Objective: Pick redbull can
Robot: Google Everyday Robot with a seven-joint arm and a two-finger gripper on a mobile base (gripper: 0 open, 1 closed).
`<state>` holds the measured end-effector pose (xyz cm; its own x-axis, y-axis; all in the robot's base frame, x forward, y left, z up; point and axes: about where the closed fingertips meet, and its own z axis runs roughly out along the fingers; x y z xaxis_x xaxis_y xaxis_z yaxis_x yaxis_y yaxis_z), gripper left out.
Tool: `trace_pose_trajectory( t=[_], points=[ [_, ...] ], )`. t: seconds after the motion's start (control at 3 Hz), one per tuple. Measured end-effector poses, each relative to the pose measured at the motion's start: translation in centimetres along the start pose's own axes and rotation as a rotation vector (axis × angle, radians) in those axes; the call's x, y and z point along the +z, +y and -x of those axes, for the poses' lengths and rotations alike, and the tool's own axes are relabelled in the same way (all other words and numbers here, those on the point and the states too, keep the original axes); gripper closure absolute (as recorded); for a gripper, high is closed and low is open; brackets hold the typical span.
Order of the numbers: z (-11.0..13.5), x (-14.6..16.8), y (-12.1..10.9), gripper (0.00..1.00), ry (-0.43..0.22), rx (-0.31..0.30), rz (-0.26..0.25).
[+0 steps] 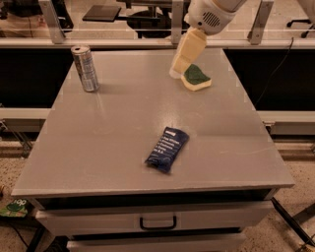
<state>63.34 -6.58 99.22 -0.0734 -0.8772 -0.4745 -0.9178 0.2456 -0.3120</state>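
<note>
A grey table is filling most of the view, seen from its front edge. The redbull can, slim and silver-grey, is standing upright near the back left corner, with nothing touching it. The robot's white arm is reaching in from beyond the back edge, right of centre. Its cream-coloured gripper is pointing down and to the left, hanging over the back part of the table. It is well apart from the can, and whether it is spread or closed cannot be told. A yellow sponge with a green top is lying just beside the gripper's tip, toward the back right corner. A dark blue packet is lying flat near the middle of the front edge. A drawer with a dark handle is sitting below the tabletop.
</note>
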Motion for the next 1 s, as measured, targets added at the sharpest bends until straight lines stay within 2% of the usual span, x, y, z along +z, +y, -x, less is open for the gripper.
trace_pose_trajectory(
  t=[0.33, 0.67, 1.0],
  points=[
    [3.1, 4.1, -0.9, 0.00, -0.025, 0.017, 0.003],
    [6.5, 8.6, -2.5, 0.00, -0.088, 0.071, -0.012],
    [8.3, 10.7, -3.4, 0.00, -0.131, 0.106, -0.013]
  ],
)
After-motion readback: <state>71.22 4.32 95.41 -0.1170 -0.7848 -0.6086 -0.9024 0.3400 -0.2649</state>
